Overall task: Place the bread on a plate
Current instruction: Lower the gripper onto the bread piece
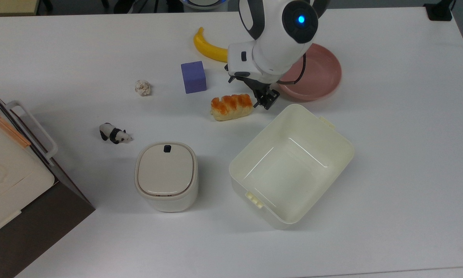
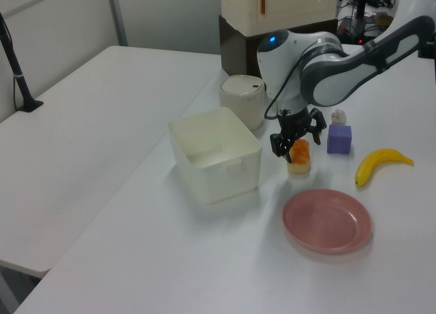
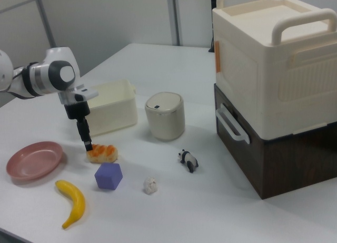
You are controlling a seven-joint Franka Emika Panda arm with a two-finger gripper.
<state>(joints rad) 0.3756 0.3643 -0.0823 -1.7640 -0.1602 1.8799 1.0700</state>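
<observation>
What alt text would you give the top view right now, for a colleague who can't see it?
A white robot arm's gripper hangs at the end of the bread nearest the empty pink plate, on a white table. Around them lie a banana, purple block, paper ball, toy panda, lidded bin and cream tub.
</observation>
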